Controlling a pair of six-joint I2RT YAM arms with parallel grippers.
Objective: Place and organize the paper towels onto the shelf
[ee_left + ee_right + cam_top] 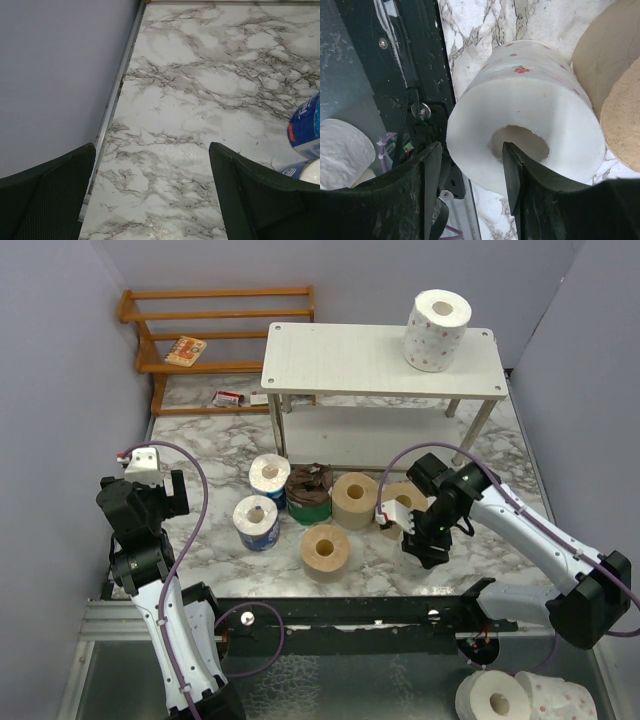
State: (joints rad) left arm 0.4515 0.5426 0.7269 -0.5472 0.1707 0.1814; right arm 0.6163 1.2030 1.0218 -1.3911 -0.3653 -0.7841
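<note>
The pale shelf [350, 360] stands at the back, and one white, pink-dotted paper towel roll [437, 330] is upright on the right end of its top. My right gripper [400, 520] [470, 155] is part open at another white dotted roll [525, 105] [392, 508], with one finger in the core and one outside its wall. On the marble stand two blue-wrapped rolls [256, 522] [268, 478], a dark brown roll [310, 492] and tan rolls [354, 500] [326, 552]. At the left wall my left gripper [150, 498] [152, 200] is open over bare marble, with a blue roll [306, 127] to its right.
An orange slatted rack [215, 315] stands at the back left with a small packet [186, 350] on it. Another packet [228, 398] lies on the marble. A black rail [350, 615] runs along the near edge. Two more white rolls [495, 700] lie below it at the right.
</note>
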